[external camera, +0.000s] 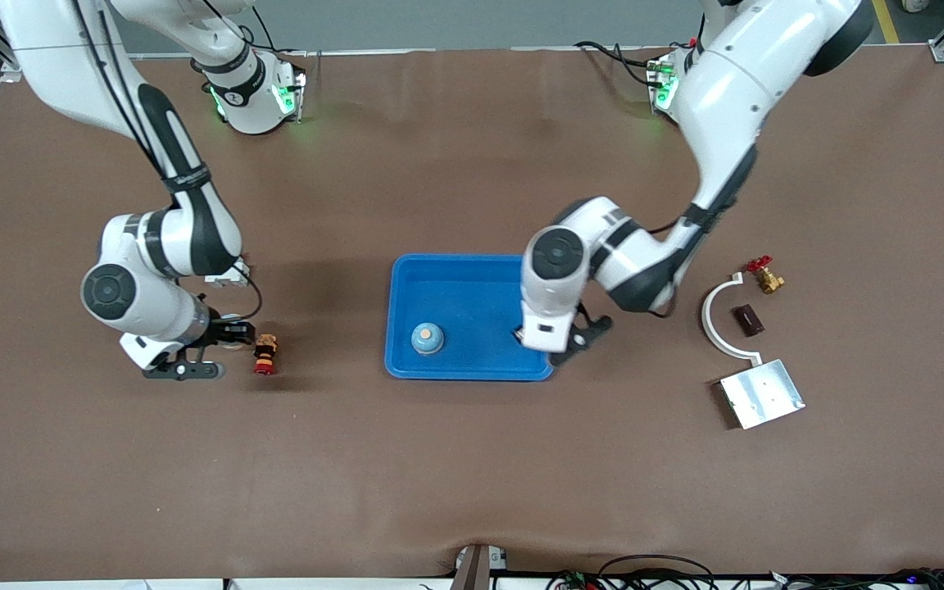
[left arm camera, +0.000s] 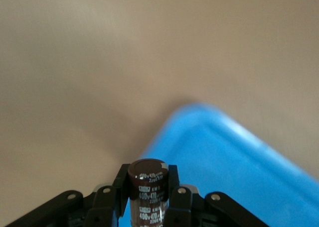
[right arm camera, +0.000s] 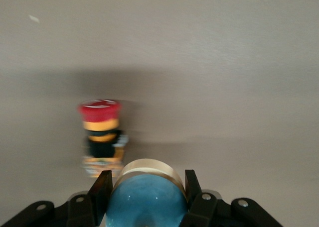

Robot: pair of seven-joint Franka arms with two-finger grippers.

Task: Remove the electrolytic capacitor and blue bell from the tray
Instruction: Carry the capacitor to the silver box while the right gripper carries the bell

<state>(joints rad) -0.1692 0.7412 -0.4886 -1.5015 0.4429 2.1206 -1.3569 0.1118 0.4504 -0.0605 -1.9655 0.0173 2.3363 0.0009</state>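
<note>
My left gripper (external camera: 521, 334) is shut on a dark brown capacitor (left arm camera: 148, 187) with white print. It hovers over the corner of the blue tray (external camera: 472, 279) nearest the front camera, at the left arm's end; the tray corner also shows in the left wrist view (left arm camera: 234, 152). My right gripper (external camera: 234, 337) is shut on a blue bell (right arm camera: 147, 202) with a brass rim, low over the table toward the right arm's end. A second blue dome-shaped bell (external camera: 428, 338) sits in the tray.
A red-capped push button (external camera: 265, 354) stands just beside the right gripper and shows in the right wrist view (right arm camera: 101, 135). Toward the left arm's end lie a white curved bracket (external camera: 714, 319), a brass valve (external camera: 765, 277), a dark block (external camera: 748, 319) and a metal plate (external camera: 763, 393).
</note>
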